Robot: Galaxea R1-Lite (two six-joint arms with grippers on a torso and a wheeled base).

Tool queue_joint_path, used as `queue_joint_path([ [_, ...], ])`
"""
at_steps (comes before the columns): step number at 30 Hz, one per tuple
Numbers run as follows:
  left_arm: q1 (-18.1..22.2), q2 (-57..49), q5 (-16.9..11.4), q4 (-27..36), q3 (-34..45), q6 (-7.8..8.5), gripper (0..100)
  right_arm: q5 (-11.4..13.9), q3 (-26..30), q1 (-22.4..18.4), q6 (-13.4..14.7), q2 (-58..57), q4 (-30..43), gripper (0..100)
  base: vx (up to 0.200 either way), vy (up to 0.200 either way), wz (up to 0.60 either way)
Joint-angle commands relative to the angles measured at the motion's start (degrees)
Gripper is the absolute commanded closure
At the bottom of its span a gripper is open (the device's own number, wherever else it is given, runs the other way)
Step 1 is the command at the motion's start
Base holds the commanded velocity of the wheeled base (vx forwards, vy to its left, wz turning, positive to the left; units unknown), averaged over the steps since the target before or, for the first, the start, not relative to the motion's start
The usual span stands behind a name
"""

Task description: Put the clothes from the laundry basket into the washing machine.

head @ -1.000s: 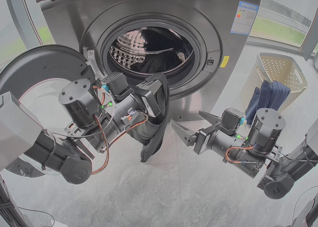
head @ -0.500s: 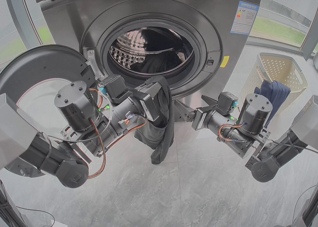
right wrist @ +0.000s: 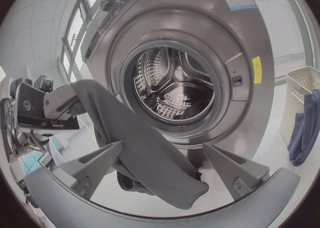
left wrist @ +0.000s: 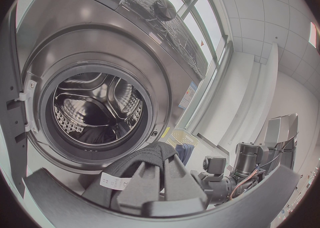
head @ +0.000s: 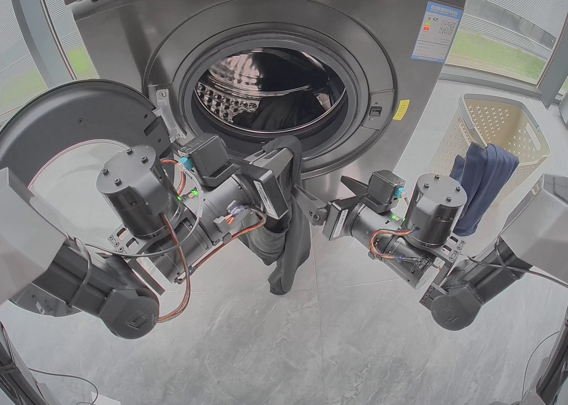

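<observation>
My left gripper (head: 288, 158) was pinched on a dark garment (head: 289, 246), held just below the drum (head: 236, 99) mouth, I judge so the cloth could go straight in. Most of it hung loose below the fingers. My right gripper (head: 319, 188) was spread wide, close beside that hanging tail, likely to gather it before it could snag on the rim. The door (head: 71, 122) stood open on the left. A blue cloth (head: 482, 181) hung over the basket (head: 503, 122) rim, well apart on the right
</observation>
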Motion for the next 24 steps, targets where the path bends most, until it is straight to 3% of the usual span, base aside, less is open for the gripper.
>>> queue_joint_path([
  [1,-0.63,-1.39,-0.04,0.38,-0.19,-0.06,100,-0.13,-1.74,0.09,0.02,2.57,-0.1,0,0.0,0.0,0.0],
  [24,-0.89,-2.0,-0.21,-0.32,3.85,0.03,100,-0.13,-1.74,1.59,-0.07,6.71,-4.58,0,0.0,0.0,0.0],
])
